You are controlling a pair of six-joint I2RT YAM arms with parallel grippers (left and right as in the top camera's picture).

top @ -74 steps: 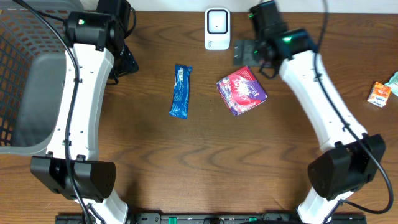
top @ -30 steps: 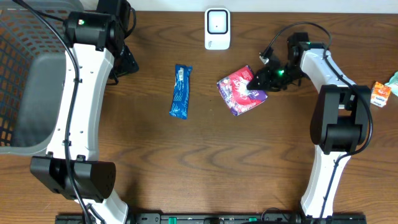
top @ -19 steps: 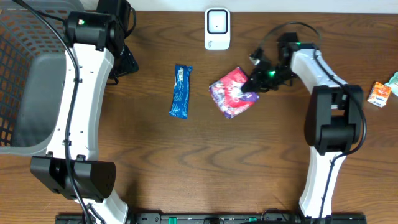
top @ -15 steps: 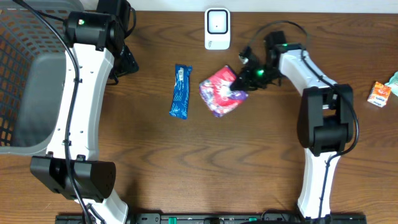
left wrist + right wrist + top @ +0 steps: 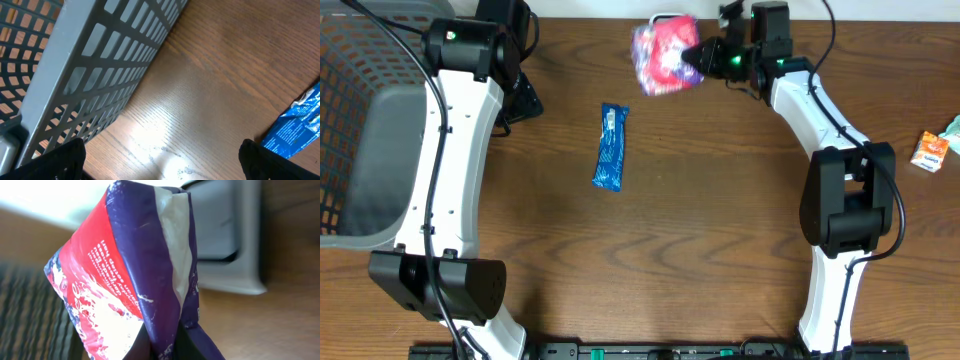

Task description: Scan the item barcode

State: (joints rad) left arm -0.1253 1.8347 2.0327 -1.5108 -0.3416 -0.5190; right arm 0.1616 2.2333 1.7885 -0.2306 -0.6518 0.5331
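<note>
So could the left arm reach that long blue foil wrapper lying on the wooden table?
Probably yes. The long blue foil wrapper lies alone on the wooden table, close to the open left gripper, with nothing between them.

wooden table (image 5: 670, 260), dark brown grain, fills the frame. grey mesh basket (image 5: 380, 160) stands at the left edge. blue packet (image 5: 610, 147) lies flat, lengthwise, left of centre, well apart from the basket. small orange carton (image 5: 928, 152) sits at the right edge, with a teal item (image 5: 953, 128) just above it, cut off by the frame.
</note>
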